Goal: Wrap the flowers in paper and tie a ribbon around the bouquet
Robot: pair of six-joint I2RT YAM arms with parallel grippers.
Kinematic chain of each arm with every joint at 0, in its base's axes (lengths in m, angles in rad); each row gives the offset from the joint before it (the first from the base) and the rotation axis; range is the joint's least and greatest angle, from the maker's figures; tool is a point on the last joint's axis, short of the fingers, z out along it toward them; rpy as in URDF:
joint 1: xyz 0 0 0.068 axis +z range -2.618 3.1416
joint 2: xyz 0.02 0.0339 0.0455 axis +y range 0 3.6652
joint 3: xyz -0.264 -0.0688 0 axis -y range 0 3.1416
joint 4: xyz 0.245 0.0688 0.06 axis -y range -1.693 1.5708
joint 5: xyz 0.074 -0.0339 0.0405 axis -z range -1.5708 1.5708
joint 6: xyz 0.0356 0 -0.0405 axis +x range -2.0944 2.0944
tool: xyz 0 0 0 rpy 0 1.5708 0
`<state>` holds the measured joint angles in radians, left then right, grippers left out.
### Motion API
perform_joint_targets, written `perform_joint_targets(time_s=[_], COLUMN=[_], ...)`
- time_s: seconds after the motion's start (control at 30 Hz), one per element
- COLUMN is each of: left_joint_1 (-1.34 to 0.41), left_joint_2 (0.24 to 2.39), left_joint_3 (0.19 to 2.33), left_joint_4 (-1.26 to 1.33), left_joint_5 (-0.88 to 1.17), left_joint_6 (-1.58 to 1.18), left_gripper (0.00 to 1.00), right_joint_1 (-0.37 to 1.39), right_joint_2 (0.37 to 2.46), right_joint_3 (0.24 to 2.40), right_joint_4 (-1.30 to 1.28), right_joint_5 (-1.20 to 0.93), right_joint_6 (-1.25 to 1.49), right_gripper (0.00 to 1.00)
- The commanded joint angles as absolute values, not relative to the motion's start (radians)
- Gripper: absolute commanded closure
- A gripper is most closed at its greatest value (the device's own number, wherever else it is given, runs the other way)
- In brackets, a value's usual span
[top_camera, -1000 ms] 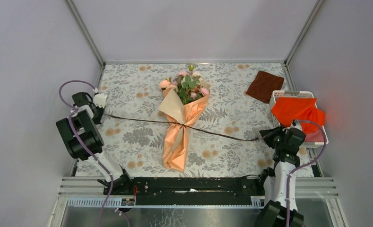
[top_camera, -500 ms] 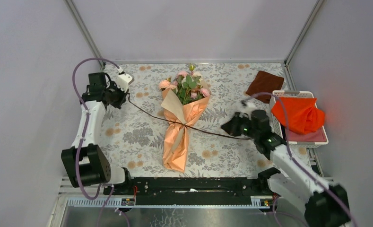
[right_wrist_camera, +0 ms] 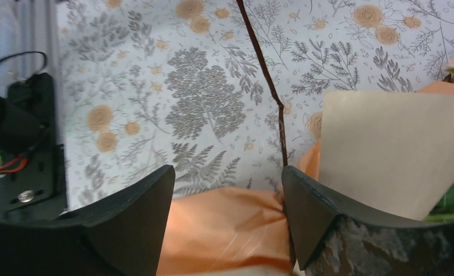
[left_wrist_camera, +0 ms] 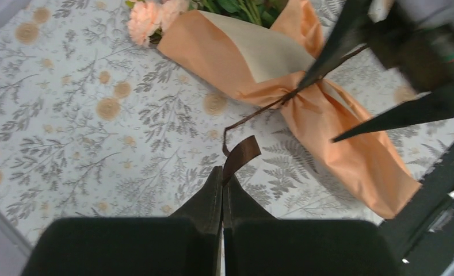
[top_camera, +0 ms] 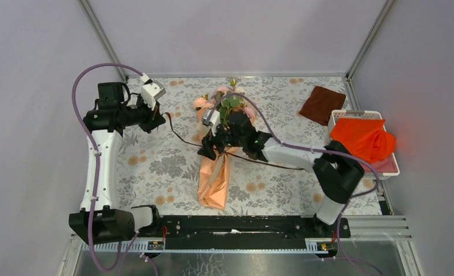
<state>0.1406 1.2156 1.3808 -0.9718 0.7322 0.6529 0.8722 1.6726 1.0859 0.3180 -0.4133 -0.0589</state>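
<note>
With the bouquet point(top_camera: 213, 178) wrapped and the ribbon point(left_wrist_camera: 241, 154) crossed at its waist, my left gripper point(left_wrist_camera: 222, 184) pinches one ribbon end and my right gripper point(right_wrist_camera: 227, 190) gapes empty, the bow not yet tied.

Each arm, the left arm point(top_camera: 98, 167) and the right arm point(top_camera: 287, 154), is made of white tubes joined by big black chunky parts. A soft purple cable point(top_camera: 112, 64) loops along each one. The fingers point(left_wrist_camera: 208, 198) are black with thin pointy tips.
</note>
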Motion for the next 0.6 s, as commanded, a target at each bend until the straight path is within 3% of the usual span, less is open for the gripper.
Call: perform_joint_targets(time_s=[0.0, 0.4, 0.47, 0.57], left_joint_1=[0.138, 0.138, 0.137, 0.137], left_joint_2=[1.200, 1.195, 1.193, 1.188], left_joint_3=[1.463, 1.623, 1.630, 1.635], left_joint_4=[-1.107, -1.252, -1.265, -1.283], left_joint_5=[0.824, 0.877, 0.876, 0.865], left_joint_6=[0.609, 0.560, 0.565, 0.575], left_gripper=[1.00, 1.00, 1.00, 1.00], right_joint_1=[0.886, 0.894, 0.894, 0.891], right_joint_2=[1.805, 1.974, 1.975, 1.965], right_joint_3=[1.198, 1.247, 1.239, 1.206], right_joint_4=[0.430, 0.492, 0.499, 0.547], right_joint_5=[-0.432, -0.400, -0.391, -0.376], right_joint_6=[-0.161, -0.181, -0.174, -0.145], right_gripper=[0.23, 0.30, 0.36, 0.56])
